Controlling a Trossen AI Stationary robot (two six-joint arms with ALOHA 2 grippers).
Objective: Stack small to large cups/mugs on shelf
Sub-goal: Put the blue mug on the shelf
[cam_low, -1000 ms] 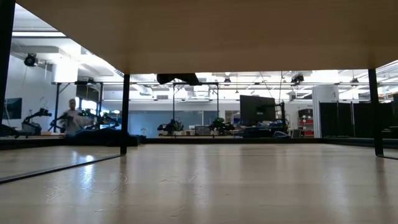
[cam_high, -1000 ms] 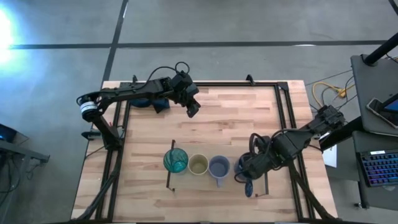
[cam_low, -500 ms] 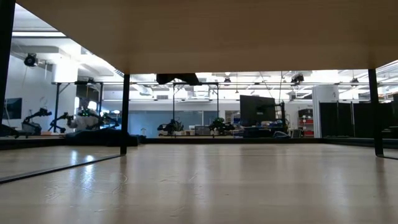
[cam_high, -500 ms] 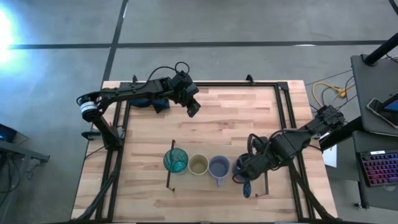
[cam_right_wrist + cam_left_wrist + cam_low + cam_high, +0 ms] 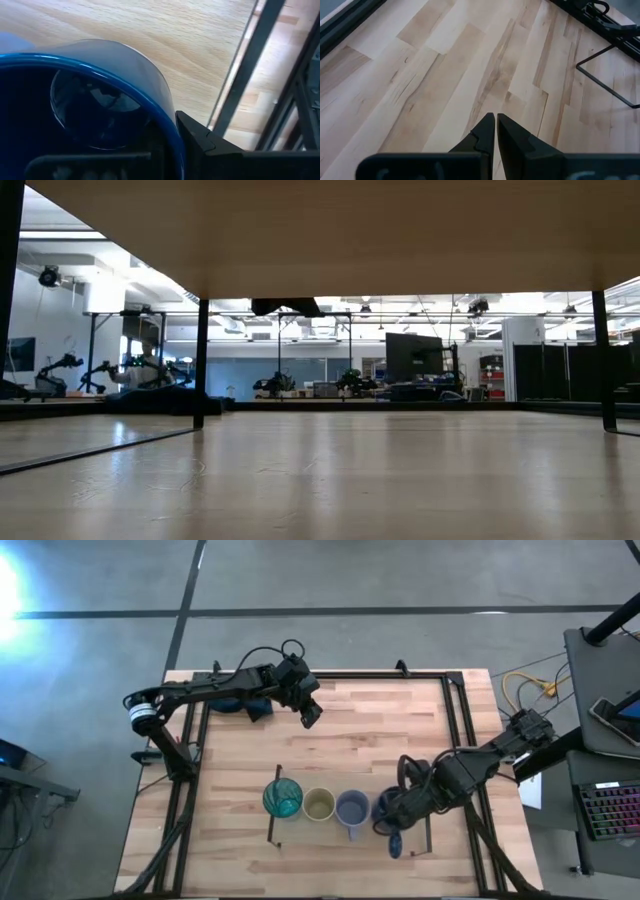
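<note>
On the shelf, between its black rails, a teal tumbler, an olive-tan cup and a lavender-grey mug stand in a row, mouths up. Right of them is the dark blue mug, its handle pointing toward the table's near edge. My right gripper is over it and shut on its rim. My left gripper hangs shut and empty over the far part of the table; it also shows in the left wrist view. My right gripper holds the dark blue mug by its rim, on the side toward the table's right. One finger is outside the wall; the other reaches into the dark inside. The fingers point almost straight down. The mug is upright; I cannot tell whether its base rests on the shelf.
The shelf's right rail stands just right of the dark blue mug, partly under my right arm; it also shows in the right wrist view. A dark blue cloth lies at the table's far left, under my left arm. Bare wood fills the table's middle.
My right gripper has eased a little toward the table's left, toward the lavender-grey mug, taking the dark blue mug with it; the mug stays upright.
</note>
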